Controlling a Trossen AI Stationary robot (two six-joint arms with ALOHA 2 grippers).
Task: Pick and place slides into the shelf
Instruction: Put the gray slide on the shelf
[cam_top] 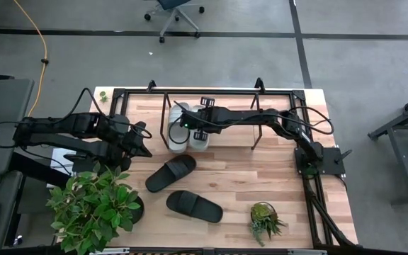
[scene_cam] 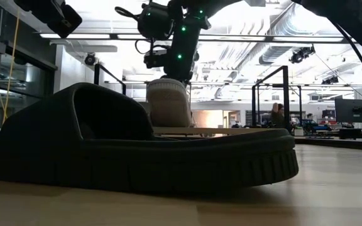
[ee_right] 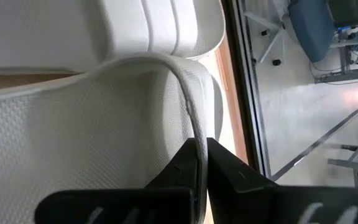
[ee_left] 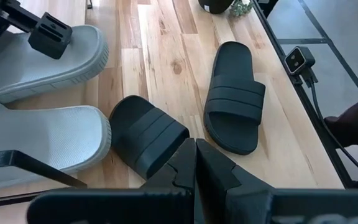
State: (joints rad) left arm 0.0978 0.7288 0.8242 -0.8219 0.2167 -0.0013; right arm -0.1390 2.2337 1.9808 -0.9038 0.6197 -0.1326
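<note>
Black and looming at the front of the low view, one black slide (scene_cam: pixel 137 147) lies on the desk (cam_top: pixel 246 177), and its mate (cam_top: pixel 194 205) sits just beside it at about eight o'clock in the high view; both are still outside the shelf (cam_top: pixel 211 92). Behind them the grey pair is the business in hand: the right pincer (ee_right: pixel 201 158) is pressed together on the thin edge of a grey slide (ee_right: pixel 104 143), which it holds footbed up next to the other grey slide (ee_right: pixel 166 25) within the shelf's frame (toward twelve o'clock of the desk). To do this well, I would lower the held slide until its sole rests flat on the wood base, snug against its partner without riding over it, and part the fingers only then. The rim pinch looks slender, so slow motion is wise. Left pincer (ee_left: pixel 196 163), pressed together and empty, waits at nine o'clock over the black slides.
</note>
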